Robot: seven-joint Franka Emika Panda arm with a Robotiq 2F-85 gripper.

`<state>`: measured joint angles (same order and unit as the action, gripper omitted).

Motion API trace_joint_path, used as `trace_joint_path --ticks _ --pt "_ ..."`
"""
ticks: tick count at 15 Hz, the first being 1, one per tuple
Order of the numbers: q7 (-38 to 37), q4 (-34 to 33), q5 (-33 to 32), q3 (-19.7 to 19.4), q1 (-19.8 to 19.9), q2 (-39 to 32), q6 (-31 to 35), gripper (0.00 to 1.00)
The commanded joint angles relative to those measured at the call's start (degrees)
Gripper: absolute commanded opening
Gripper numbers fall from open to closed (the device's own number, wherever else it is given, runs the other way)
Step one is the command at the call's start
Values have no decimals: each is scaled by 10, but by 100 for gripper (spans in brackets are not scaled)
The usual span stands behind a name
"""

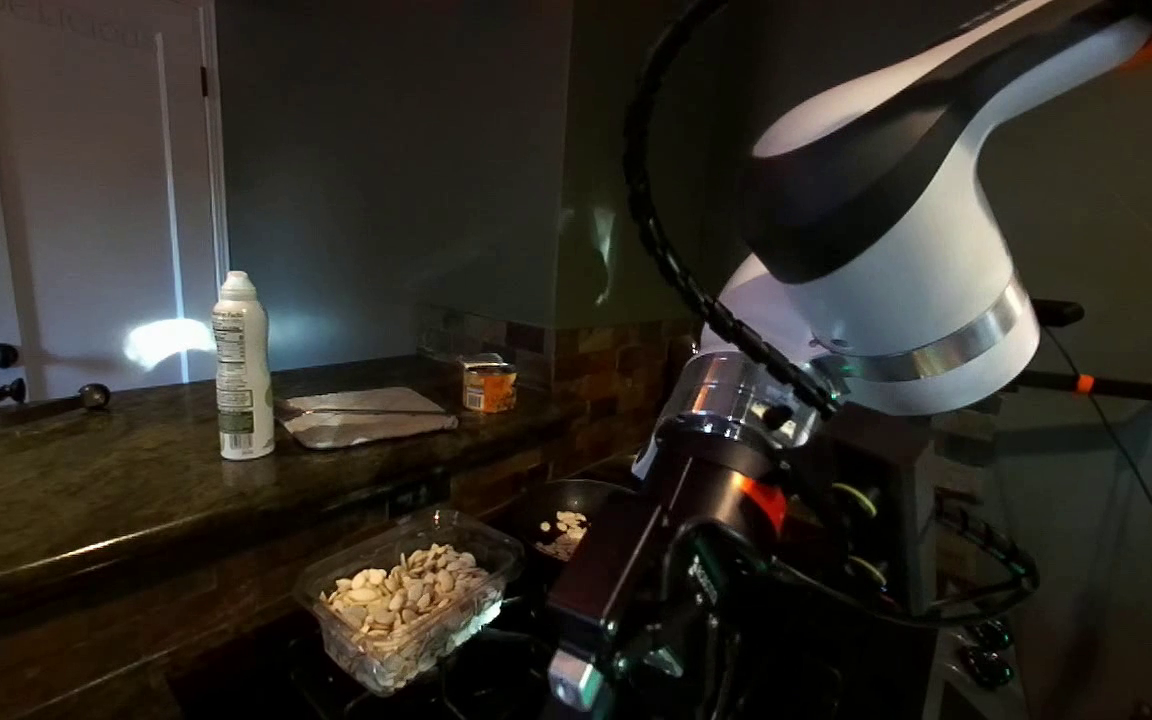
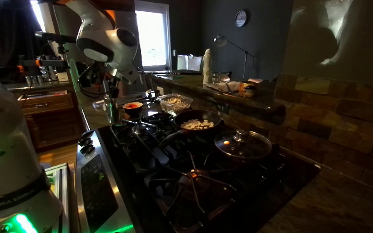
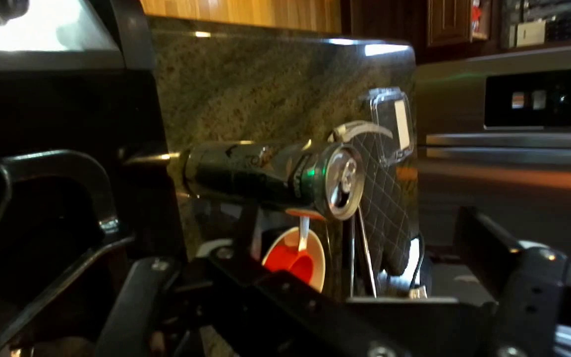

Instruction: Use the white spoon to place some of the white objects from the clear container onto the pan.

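Two vessels hold the white pieces (image 1: 416,575): the tub (image 1: 436,530) and the pan (image 2: 202,114). The tub is open-topped and filled high; it sits near the pan in both exterior views. The pan carries a loose spread over part of its floor. A third vessel, the bowl (image 2: 132,111), contains something red (image 3: 285,260); in the wrist view a pale handle (image 3: 304,233) crosses its rim. The handle is consistent with the spoon, but its far end is too unclear to confirm this. A drink can (image 3: 260,173) stands upright beside the bowl; only the wrist view shows its opened top.

Gripper (image 3: 357,220): fingers (image 3: 484,233) set wide per the wrist view, with part of the counter (image 3: 256,94) visible between them.

Only an exterior view shows the glass lid (image 2: 243,147), lying on the stove (image 2: 264,187) near the pan, and the wall clock (image 2: 241,18). In an exterior view the arm (image 1: 936,250) covers part of the pan. The exterior views alone record the bottle (image 1: 244,375), upright on the ledge (image 1: 86,480), and the orange-labelled tin (image 1: 489,388). The wrist view records a clear plastic shell (image 3: 400,124) overlapping a dark quilted pad (image 3: 387,213) on the counter.
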<state>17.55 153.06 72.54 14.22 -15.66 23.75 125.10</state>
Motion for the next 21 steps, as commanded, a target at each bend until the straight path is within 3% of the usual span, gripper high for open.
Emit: trace_joint_path --ticks 1,6,11,12,21 --pt "13 -1 67 36 -3 -27 99 100" --pt "53 15 139 59 -16 -38 211 100" --pt "90 1 249 111 -44 -77 299 100" --pt "72 8 208 94 -34 -55 270 100" --pt "72 5 210 95 -36 -58 274 100"
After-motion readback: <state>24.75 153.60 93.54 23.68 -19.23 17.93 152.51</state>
